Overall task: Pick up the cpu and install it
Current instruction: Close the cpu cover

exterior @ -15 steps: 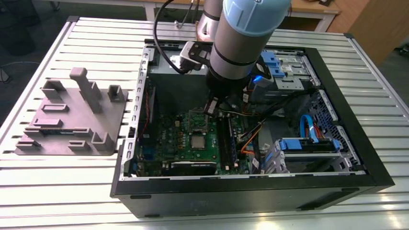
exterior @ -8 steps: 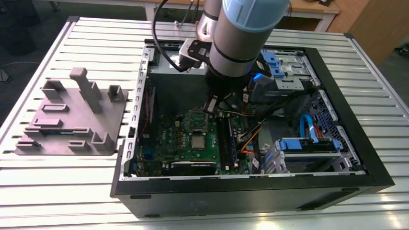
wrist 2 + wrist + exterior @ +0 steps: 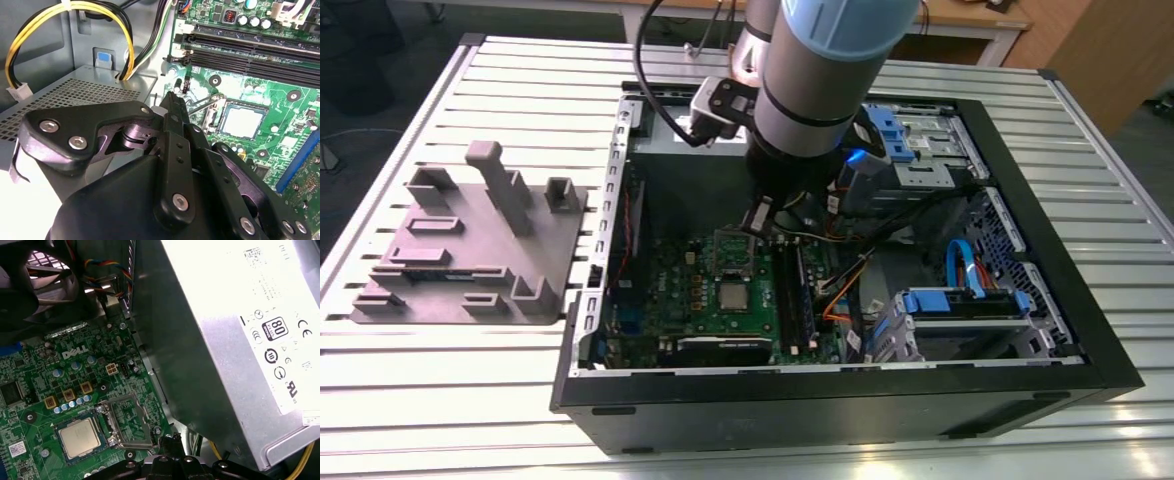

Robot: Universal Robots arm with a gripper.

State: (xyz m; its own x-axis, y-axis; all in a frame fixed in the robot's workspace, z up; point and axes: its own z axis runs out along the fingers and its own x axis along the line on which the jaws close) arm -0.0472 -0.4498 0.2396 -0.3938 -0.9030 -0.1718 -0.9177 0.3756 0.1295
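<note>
The arm reaches down inside the open case [image 3: 1067, 330], and the gripper [image 3: 761, 222] hangs over the board [image 3: 707, 300], just above the raised socket bracket [image 3: 127, 422]. The cpu [image 3: 735, 295] lies flat in its socket on the board; in the first wrist view it [image 3: 79, 436] sits right beside the bracket's open frame, silver top up, and in the second wrist view [image 3: 243, 122] it is square in its seat, the lever rod running along the edge nearest the gripper. Nothing is between the fingers; they are fully shut. Room is tight on one side: the power supply [image 3: 240, 340] rises as a wall close to the bracket's outer edge. On the right side of the cpu in the exterior view, the memory slots [image 3: 260, 40] run parallel to it, with bare board between. Outside the case, a gray fixture [image 3: 467, 250] stands well apart on the table [image 3: 427, 400].
</note>
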